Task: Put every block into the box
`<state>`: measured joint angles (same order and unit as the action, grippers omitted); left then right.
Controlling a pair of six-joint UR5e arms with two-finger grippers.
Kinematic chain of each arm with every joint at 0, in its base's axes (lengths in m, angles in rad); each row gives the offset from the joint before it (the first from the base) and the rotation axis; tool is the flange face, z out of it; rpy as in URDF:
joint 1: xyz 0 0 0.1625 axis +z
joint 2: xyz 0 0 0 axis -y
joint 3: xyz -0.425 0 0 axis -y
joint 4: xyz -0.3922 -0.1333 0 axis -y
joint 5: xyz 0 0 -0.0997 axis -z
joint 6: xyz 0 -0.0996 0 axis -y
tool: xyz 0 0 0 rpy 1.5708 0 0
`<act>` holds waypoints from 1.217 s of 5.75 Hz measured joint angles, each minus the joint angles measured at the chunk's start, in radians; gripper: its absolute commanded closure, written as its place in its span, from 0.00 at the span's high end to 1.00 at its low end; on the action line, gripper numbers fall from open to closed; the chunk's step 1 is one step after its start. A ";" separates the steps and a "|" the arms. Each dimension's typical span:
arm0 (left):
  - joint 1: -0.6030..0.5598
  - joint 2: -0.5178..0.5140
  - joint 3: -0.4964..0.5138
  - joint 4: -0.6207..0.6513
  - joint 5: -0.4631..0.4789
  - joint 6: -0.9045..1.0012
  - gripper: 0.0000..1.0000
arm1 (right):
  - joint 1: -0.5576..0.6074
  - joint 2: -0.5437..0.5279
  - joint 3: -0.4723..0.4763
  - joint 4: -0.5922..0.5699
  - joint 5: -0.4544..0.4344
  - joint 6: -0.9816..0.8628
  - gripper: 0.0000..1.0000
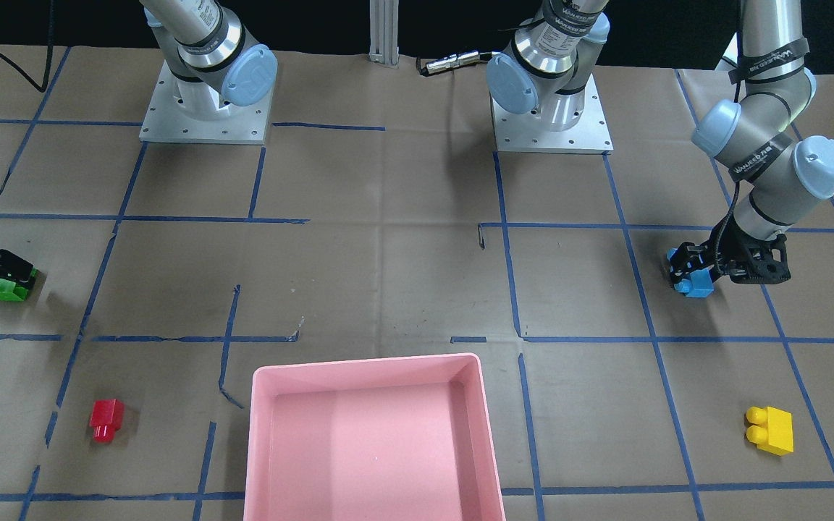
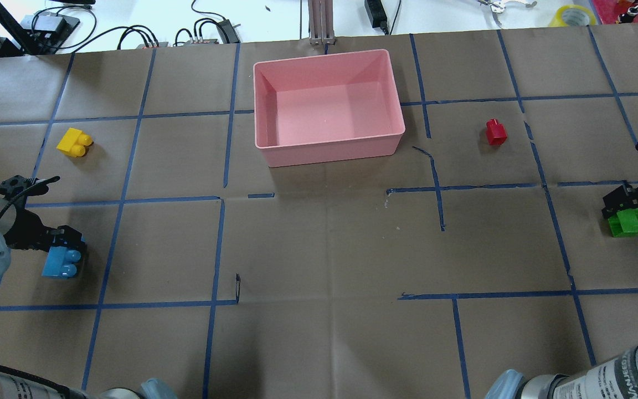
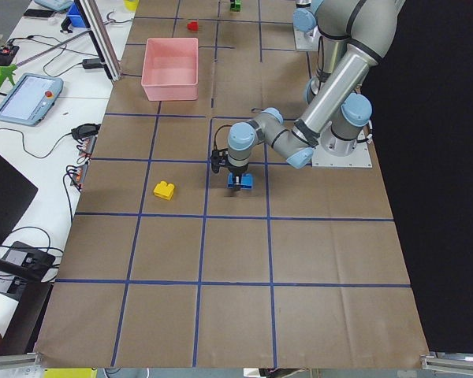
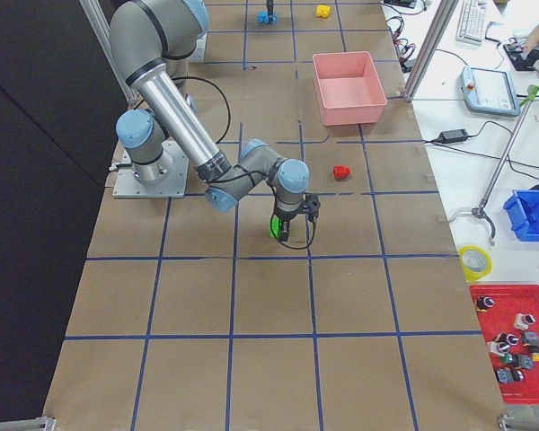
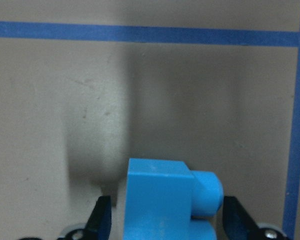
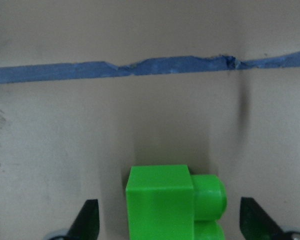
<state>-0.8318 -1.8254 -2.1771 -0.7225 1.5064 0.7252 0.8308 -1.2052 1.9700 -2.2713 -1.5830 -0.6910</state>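
Both hands wide over blocks, none in the box yet.
I see my left hand [image 1: 692,269] spread wide astride the studded blue block [image 1: 697,286] and my right hand [image 1: 8,277] wide astride the green block [image 1: 4,291]. The red block [image 1: 106,418] and yellow block [image 1: 772,430] lie well apart, either side of the pink box [image 1: 366,365] on the counter [image 1: 388,275].
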 measured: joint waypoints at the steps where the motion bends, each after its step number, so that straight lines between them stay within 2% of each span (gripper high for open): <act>1: 0.000 0.000 0.001 -0.002 0.001 0.004 0.35 | -0.002 0.001 0.002 0.001 -0.011 -0.003 0.94; 2: 0.000 0.000 0.005 -0.004 0.002 0.007 0.30 | -0.003 0.001 0.006 0.002 -0.025 -0.004 0.88; 3: -0.003 0.007 0.015 -0.006 0.003 0.010 0.29 | -0.003 0.001 0.008 0.002 -0.034 -0.004 0.75; 4: -0.006 0.014 0.061 -0.047 0.002 0.011 0.29 | -0.003 -0.001 0.009 0.003 -0.039 -0.004 0.56; 5: -0.017 0.021 0.166 -0.176 0.000 0.010 0.28 | -0.003 -0.004 0.009 0.005 -0.045 -0.005 0.35; 7: -0.116 0.001 0.551 -0.599 0.000 -0.046 0.28 | -0.001 -0.013 0.002 0.012 -0.053 -0.003 0.17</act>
<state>-0.9474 -1.8249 -1.6265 -1.3214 1.5059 0.6788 0.8294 -1.2180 1.9721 -2.2589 -1.6362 -0.6940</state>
